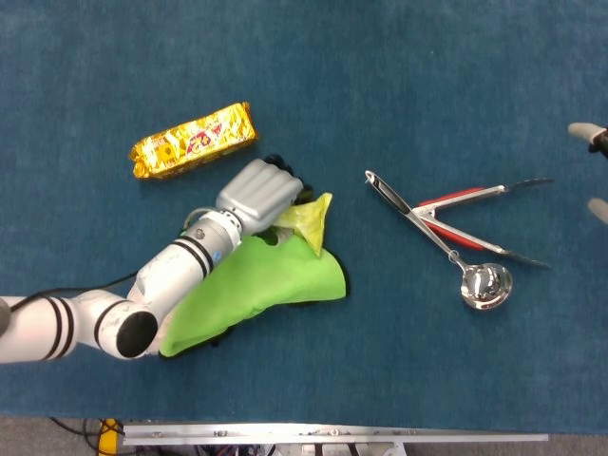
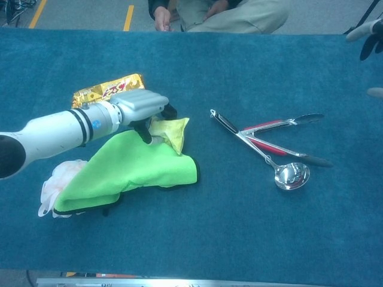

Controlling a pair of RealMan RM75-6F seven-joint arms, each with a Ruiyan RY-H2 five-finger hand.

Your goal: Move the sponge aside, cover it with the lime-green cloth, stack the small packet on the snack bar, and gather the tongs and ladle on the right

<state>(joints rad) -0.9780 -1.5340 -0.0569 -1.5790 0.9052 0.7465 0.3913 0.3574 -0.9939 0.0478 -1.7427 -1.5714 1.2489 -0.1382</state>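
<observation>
Fingers [image 2: 145, 133] on packet [image 2: 169, 130], cloth [image 2: 134, 167] adj.

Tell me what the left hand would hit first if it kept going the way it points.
Probably nothing new: the left hand already holds the small yellow packet. Beyond lies bare blue table; the tongs sit off that line.

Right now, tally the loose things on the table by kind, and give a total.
Utensils: 2, tongs and ladle
Snack packs: 2, snack bar and small packet
Cleaning things: 2, lime-green cloth and sponge
Total: 6
</observation>
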